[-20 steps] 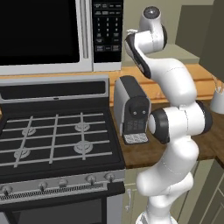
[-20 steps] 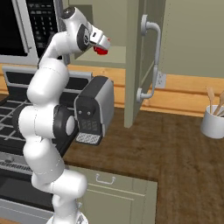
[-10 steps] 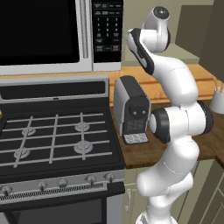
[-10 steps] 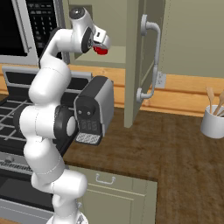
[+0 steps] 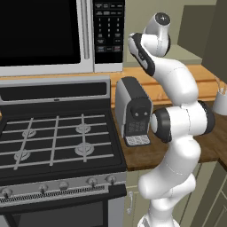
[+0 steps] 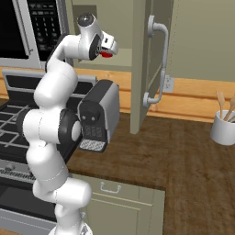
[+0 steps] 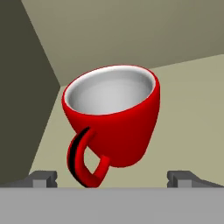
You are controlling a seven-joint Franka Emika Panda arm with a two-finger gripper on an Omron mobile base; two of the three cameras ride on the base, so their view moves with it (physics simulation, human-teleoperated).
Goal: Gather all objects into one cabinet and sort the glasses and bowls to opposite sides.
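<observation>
Jaws fully spread, holding nothing; fingertips (image 7: 43, 178) flank the glossy red cup (image 7: 114, 120) without contact. Gripper (image 7: 113, 177) is aligned on the cup's handle side. The cup sits on the cabinet (image 6: 140, 69) shelf, behind the opened door.

Glossy red glaze on the cup (image 7: 114, 118), smooth like ceramic, with a pale grey-white lining inside and a shiny handle. Matt olive-beige panels on the wall cabinet (image 6: 139, 69), flat and unmarked, fitted with a smooth grey tubular handle (image 6: 158, 64) of metallic look. Warm brown wood grain on the worktop (image 6: 174, 156), satin rather than shiny. Brushed silver casing with a black plastic-looking front on the coffee machine (image 5: 133, 111). Dark, semi-gloss stove top (image 5: 57, 142) under matt grey grates. Smooth white, ceramic-looking utensil holder (image 6: 223, 128) near the worktop's right edge.
</observation>
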